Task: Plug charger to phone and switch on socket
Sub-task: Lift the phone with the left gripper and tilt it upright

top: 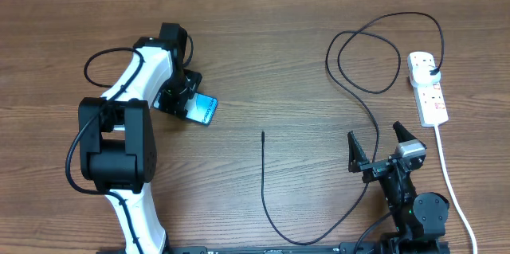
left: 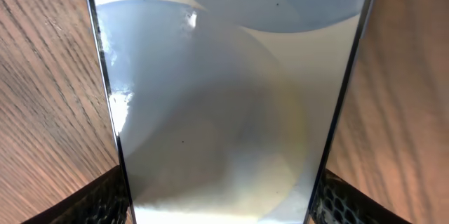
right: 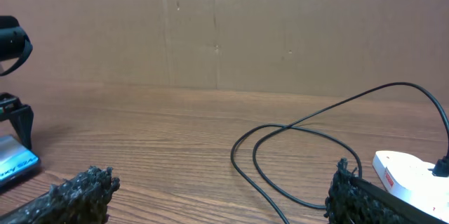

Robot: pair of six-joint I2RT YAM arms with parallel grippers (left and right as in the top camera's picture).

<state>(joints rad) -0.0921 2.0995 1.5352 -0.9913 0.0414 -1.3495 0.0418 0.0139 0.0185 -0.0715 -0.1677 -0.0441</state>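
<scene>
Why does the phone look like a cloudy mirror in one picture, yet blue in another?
Left wrist view: the phone fills the frame, its glass reflecting pale blurry shapes with glare spots. Overhead view: farther off, its screen shows blue. Right wrist view: the near fingers look soft.

wooden table (top: 263,47) carries charger (top: 264,166) and socket (top: 428,87), left claw holds phone

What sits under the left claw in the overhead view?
The phone, its lit end sticking out just above the table. The left claw covers the rest, so the charging port cannot be seen.
</scene>
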